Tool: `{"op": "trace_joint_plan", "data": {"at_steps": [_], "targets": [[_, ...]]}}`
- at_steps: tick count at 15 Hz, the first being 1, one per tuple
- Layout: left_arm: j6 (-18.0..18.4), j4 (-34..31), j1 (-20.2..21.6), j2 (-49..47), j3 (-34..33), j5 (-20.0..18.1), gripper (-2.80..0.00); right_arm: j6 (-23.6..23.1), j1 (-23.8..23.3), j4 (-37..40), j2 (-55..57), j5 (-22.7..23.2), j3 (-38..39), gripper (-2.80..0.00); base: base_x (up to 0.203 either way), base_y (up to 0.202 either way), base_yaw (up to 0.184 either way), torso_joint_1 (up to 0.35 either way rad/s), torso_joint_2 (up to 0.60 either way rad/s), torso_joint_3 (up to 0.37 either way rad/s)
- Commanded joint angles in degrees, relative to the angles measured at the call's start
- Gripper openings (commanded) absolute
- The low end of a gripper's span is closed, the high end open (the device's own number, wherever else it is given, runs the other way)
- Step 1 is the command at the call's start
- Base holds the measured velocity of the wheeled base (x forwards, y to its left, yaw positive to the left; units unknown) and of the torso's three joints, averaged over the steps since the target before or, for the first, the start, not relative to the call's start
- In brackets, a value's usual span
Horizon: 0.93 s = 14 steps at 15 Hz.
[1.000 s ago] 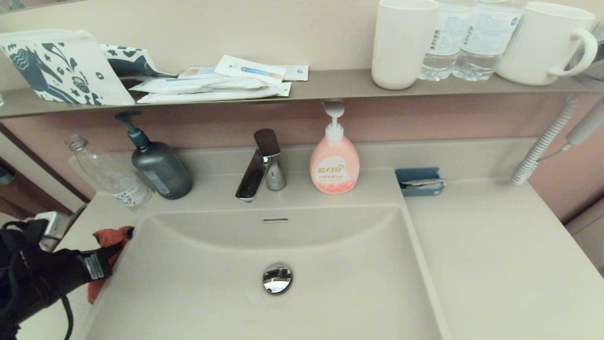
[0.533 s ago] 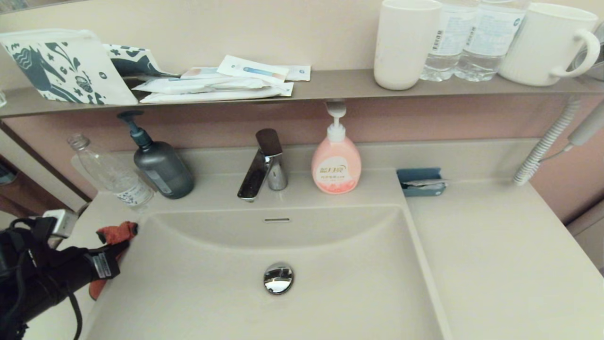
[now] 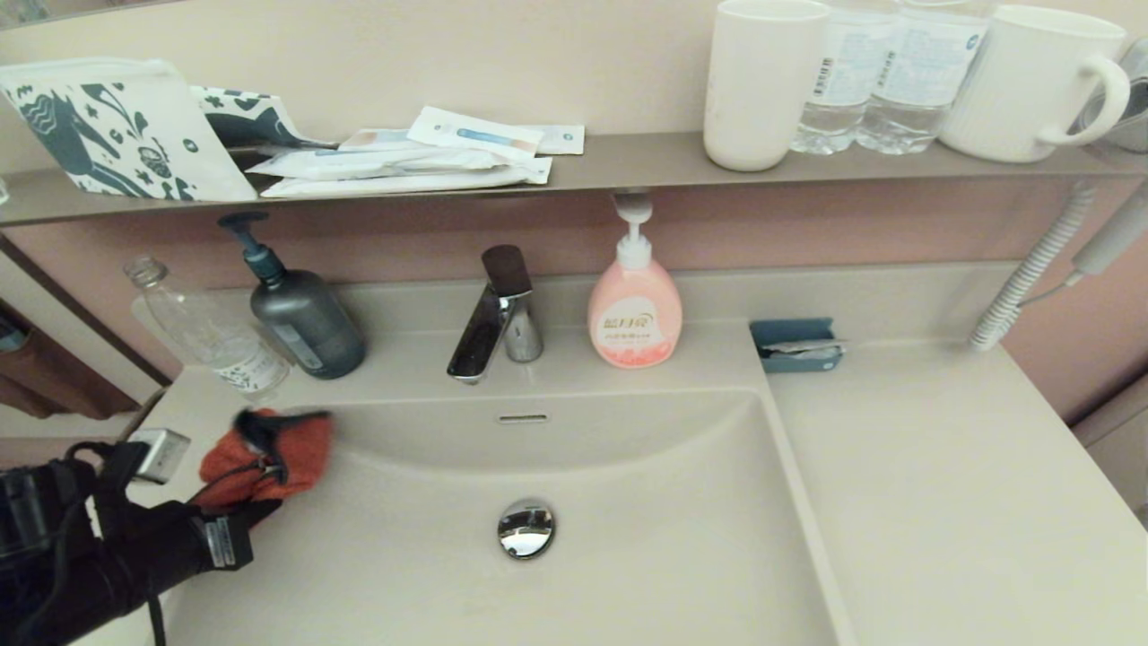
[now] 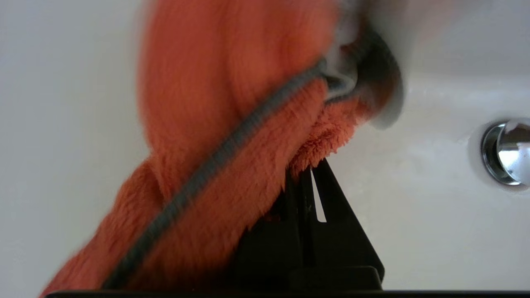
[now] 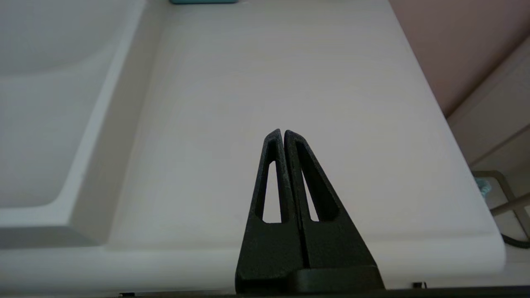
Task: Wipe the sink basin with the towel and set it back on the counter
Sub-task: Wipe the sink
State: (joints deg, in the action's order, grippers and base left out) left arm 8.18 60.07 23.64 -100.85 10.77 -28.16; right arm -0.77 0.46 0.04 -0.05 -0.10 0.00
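The left gripper (image 3: 256, 498) is pinching the towel (image 3: 265, 456) tight between its black fingers (image 4: 319, 215). It is holding the towel just over the left rim of the sink basin (image 3: 628, 574), close to the back left corner. The towel is sticking out past the fingertips, so it is lying ahead of the gripper, toward the back of the basin. The shiny drain plug (image 3: 526, 528) is sitting in the middle of the basin floor, off to the towel's right and well apart from it. I think the next move is carrying the towel that way and down, so the cloth is rubbing the basin wall and floor.

The towel is orange-red and fuzzy, and a dark trim (image 4: 215, 157) is running along its edge. It is looking bunched up and folded over, not flat. Its free end is hanging loose, and it looks soft and floppy, so it may be dragging behind when the arm is sweeping.

The left arm is much nearer to the basin and the towel. The right gripper (image 5: 283, 136) is waiting over the counter (image 3: 942, 484) on the right side of the basin, with its two fingers pressed together and nothing between them. A pink soap bottle (image 3: 635, 309) is standing on the back edge beside the tap (image 3: 491, 318).
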Motion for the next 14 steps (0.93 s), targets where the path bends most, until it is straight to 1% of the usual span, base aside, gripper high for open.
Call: {"op": "trace_joint_plan", "data": {"at_steps": [1,3,6,10,11,14], "targets": [[0.9,1.3,0.5,-0.3,-1.5,0.7,-2.80,0.0,0.0,0.0,0.0,0.0,0.0,-2.80,0.000,0.000,0.000,0.000,0.00,0.000],[1.2,1.5,1.5,-0.4,-1.2,0.7,-2.80,0.0,0.0,0.0,0.0,0.0,0.0,-2.80,0.000,0.000,0.000,0.000,0.00,0.000],[1.1,1.5,2.6,-0.3,2.5,0.7,-2.80,0.0,0.0,0.0,0.0,0.0,0.0,-2.80,0.000,0.000,0.000,0.000,0.00,0.000],[1.0,0.3,5.3,0.4,10.4,0.7,-2.80,0.0,0.0,0.0,0.0,0.0,0.0,-2.80,0.000,0.000,0.000,0.000,0.00,0.000],[1.1,-1.0,6.0,0.5,11.3,0.7,-2.80,0.0,0.0,0.0,0.0,0.0,0.0,-2.80,0.000,0.000,0.000,0.000,0.00,0.000],[1.0,-1.3,7.0,0.0,11.8,0.7,-2.80,0.0,0.0,0.0,0.0,0.0,0.0,-2.80,0.000,0.000,0.000,0.000,0.00,0.000]]}}
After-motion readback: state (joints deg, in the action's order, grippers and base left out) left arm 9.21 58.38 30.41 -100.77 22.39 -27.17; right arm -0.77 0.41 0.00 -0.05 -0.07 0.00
